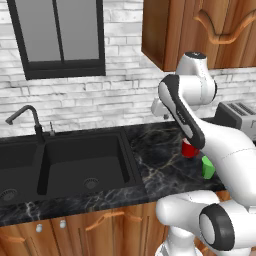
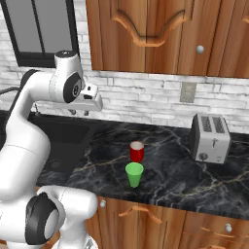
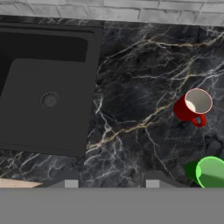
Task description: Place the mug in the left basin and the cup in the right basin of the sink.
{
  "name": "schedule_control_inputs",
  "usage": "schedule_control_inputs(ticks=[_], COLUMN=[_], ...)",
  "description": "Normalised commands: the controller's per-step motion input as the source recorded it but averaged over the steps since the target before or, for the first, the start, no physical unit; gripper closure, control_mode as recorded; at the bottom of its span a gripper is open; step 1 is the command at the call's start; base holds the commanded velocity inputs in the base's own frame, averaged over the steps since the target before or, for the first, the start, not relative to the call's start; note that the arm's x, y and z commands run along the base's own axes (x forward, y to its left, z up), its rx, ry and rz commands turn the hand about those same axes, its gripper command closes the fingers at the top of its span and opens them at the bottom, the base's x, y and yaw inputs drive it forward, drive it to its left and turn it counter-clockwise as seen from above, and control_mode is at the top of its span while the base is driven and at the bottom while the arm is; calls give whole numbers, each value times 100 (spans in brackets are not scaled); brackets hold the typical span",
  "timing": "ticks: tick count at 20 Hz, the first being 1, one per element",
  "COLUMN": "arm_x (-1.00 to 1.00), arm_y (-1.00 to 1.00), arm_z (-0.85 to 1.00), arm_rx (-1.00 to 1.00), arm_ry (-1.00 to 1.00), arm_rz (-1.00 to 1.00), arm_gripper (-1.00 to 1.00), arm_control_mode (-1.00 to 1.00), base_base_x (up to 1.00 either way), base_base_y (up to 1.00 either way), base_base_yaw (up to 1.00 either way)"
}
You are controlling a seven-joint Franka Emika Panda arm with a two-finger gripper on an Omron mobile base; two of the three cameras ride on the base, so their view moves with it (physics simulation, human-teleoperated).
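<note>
The red mug [image 2: 137,151] stands upright on the dark marble counter, right of the sink [image 1: 131,159]; the hand view looks down into its pale inside [image 3: 192,106]. The green cup [image 2: 134,174] stands just in front of it, nearer the counter edge, and also appears low at the right of the hand view [image 3: 208,172]. My gripper [image 2: 79,113] hangs high over the counter between the right basin [image 1: 85,161] and the mug, pointing down. Its fingertips [image 3: 65,183] stand apart with nothing between them. The left basin [image 1: 15,167] lies beyond the divider.
A black gooseneck faucet [image 1: 25,117] rises behind the sink. A silver toaster [image 2: 210,138] stands at the back right of the counter. Wooden wall cabinets [image 2: 160,34] hang overhead, and a dark window [image 1: 60,35] sits above the sink.
</note>
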Motion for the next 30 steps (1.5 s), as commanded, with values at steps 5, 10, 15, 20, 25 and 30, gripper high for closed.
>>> schedule_control_inputs(ticks=[5, 10, 15, 20, 25, 30], arm_x=[0, 0, -2, -6, 0, 13], arm_y=[-2, 0, -18, -36, -48, -52], arm_z=[0, 0, -14, -27, -25, -24], arm_rx=[0, 0, 0, 0, 0, 0], arm_ry=[0, 0, 6, 7, 6, 4], arm_rz=[0, 0, -2, -8, -6, 0], arm_gripper=[-100, -100, -100, -100, -100, -100], arm_control_mode=[-100, -100, -100, -100, -100, -100], base_base_x=[0, 0, 0, 0, 0, 0], base_base_y=[0, 0, 0, 0, 0, 0], base_base_yaw=[0, 0, 0, 0, 0, 0])
